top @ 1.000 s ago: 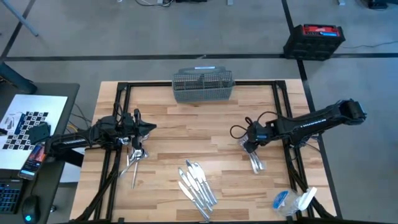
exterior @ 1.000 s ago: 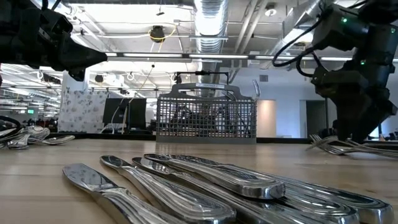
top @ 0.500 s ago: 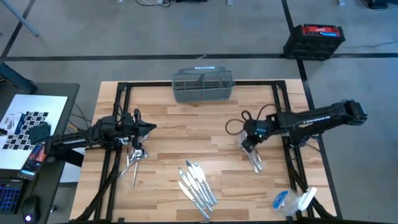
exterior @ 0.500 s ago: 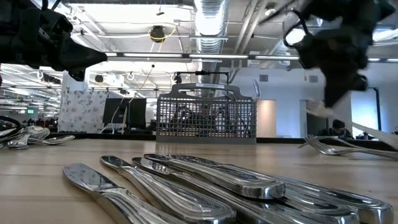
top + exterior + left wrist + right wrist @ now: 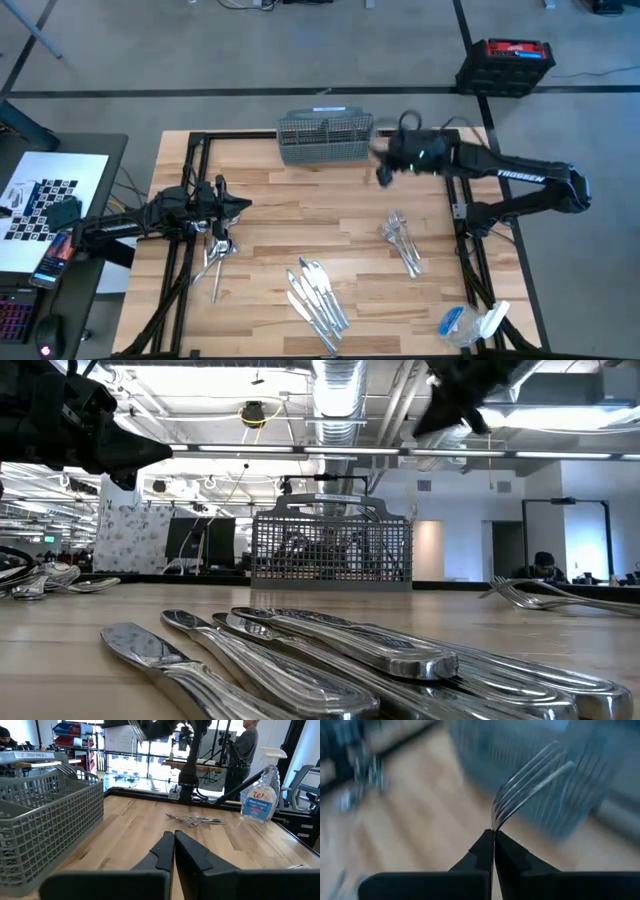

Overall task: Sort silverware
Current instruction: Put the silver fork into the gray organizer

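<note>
Grey concrete floor (image 5: 150, 60) is surrounding the wood table (image 5: 300, 215); ceiling ducts (image 5: 340, 390) and strip lights are showing overhead; person (image 5: 245, 750) standing behind.

Shiny knives (image 5: 318, 296) lie front-centre on the desk, forks (image 5: 402, 242) to the right, spoons (image 5: 216, 254) left; one fork (image 5: 527, 790) is held aloft.

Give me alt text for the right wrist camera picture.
The right gripper is shut on a fork, tines pointing toward the grey mesh basket beyond, above the wooden table.
</note>
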